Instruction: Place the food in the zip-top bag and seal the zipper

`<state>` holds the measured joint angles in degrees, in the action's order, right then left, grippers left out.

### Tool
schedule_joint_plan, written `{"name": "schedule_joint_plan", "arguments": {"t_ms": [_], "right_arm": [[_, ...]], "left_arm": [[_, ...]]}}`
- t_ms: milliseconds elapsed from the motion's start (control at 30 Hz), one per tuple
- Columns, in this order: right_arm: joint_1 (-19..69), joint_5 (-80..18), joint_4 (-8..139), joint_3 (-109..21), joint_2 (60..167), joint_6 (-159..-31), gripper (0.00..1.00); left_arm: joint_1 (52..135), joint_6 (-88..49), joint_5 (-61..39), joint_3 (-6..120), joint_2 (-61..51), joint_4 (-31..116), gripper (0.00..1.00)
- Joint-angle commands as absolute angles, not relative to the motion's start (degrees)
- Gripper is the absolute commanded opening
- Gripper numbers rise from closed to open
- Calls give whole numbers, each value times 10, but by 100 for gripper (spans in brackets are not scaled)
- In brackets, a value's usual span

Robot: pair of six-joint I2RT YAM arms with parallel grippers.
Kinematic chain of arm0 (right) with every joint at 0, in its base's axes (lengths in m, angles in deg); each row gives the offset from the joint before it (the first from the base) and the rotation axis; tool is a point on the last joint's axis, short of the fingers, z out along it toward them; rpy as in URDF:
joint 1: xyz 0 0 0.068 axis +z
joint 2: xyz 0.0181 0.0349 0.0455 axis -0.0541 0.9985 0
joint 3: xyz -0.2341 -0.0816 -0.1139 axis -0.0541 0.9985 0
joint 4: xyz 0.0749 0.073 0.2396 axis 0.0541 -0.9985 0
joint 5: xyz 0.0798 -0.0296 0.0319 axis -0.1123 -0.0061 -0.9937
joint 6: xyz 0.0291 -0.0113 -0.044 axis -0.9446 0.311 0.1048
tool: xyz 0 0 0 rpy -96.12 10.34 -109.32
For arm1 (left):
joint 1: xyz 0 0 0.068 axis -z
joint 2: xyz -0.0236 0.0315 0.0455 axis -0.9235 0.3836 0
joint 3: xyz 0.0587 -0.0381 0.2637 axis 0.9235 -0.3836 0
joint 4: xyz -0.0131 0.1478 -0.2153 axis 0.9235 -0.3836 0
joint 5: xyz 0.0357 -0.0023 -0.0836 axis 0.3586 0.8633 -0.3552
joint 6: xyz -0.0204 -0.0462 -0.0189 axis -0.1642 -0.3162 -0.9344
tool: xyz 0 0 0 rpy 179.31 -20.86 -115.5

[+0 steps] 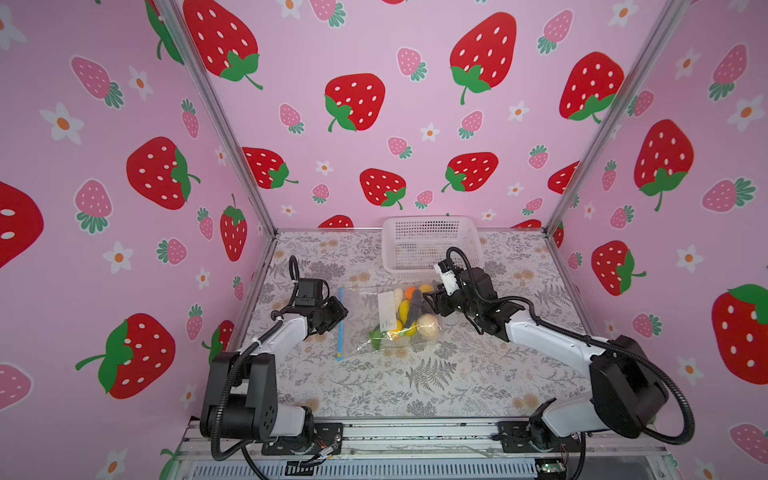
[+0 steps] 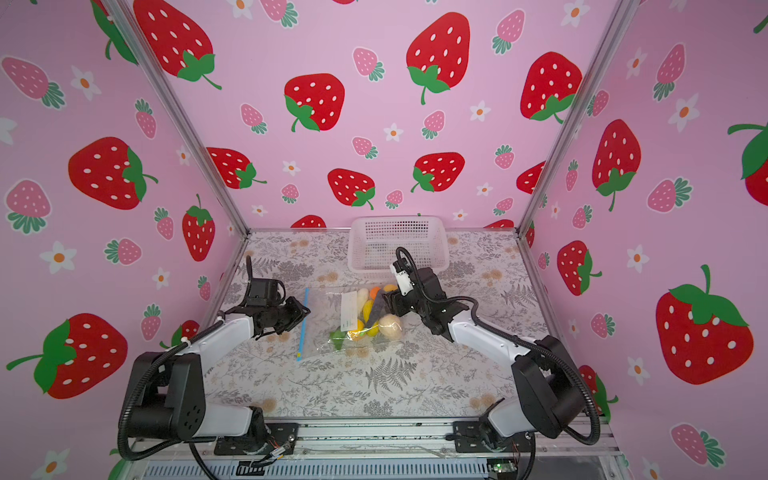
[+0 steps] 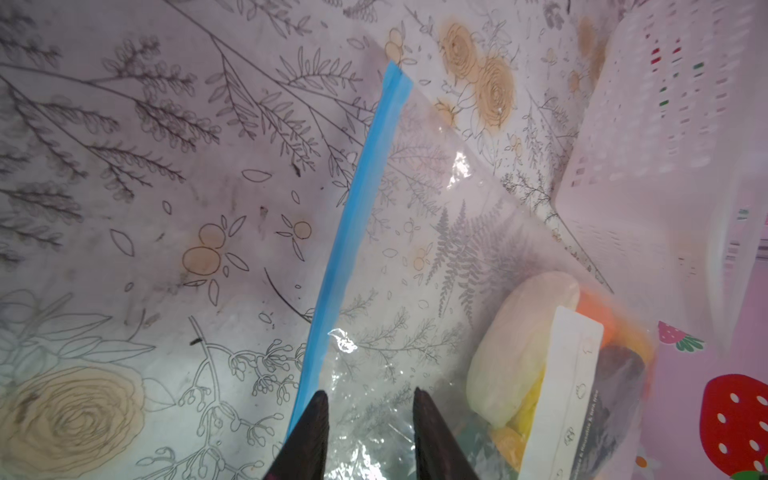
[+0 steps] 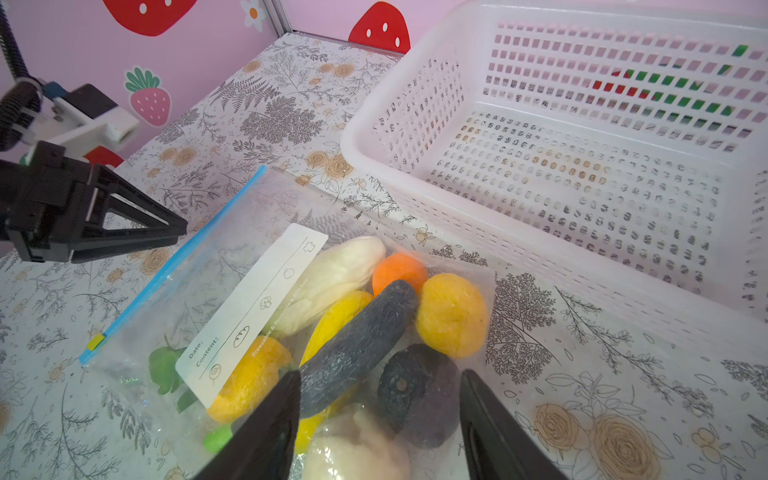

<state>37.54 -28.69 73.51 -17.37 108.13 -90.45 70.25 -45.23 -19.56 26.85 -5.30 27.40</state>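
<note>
The zip-top bag (image 1: 361, 320) lies flat on the floral table, its white label (image 4: 253, 307) facing up. The food (image 1: 409, 316) is inside it, bunched at the end away from the zipper: yellow, orange, white, beige, dark and green pieces (image 4: 357, 332). The light blue zipper (image 3: 353, 232) runs straight along the bag's left edge, with a small yellowish end (image 4: 95, 343). My left gripper (image 3: 370, 401) is open, one finger over the blue strip and one over clear plastic. My right gripper (image 4: 380, 378) stands open over the food end, its fingers on either side of the dark pieces.
A white perforated basket (image 1: 432, 245) stands behind the bag, close to the right arm, and nothing shows inside it (image 4: 582, 166). Pink strawberry-print walls close in the table on three sides. A metal rail (image 1: 415, 432) with both arm bases runs along the front.
</note>
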Motion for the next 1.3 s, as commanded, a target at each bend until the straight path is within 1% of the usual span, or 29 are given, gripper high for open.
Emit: {"name": "schedule_joint_plan", "arguments": {"t_ms": [0, 467, 967, 1133, 1267], "right_arm": [[372, -278, 744, -175, 1056, -896, 63], [364, -268, 752, -150, 1026, -897, 64], [356, -273, 763, -139, 1014, -894, 64], [349, -257, 796, -122, 987, -885, 65], [328, -184, 869, -75, 951, -861, 71]], "left_arm": [[704, -467, -211, 266, -36, 299, 36], [691, -464, -198, 266, -21, 285, 35], [682, -465, -209, 262, -16, 287, 35], [683, -445, -203, 282, -62, 254, 36], [683, -416, -188, 310, -117, 232, 37]]}}
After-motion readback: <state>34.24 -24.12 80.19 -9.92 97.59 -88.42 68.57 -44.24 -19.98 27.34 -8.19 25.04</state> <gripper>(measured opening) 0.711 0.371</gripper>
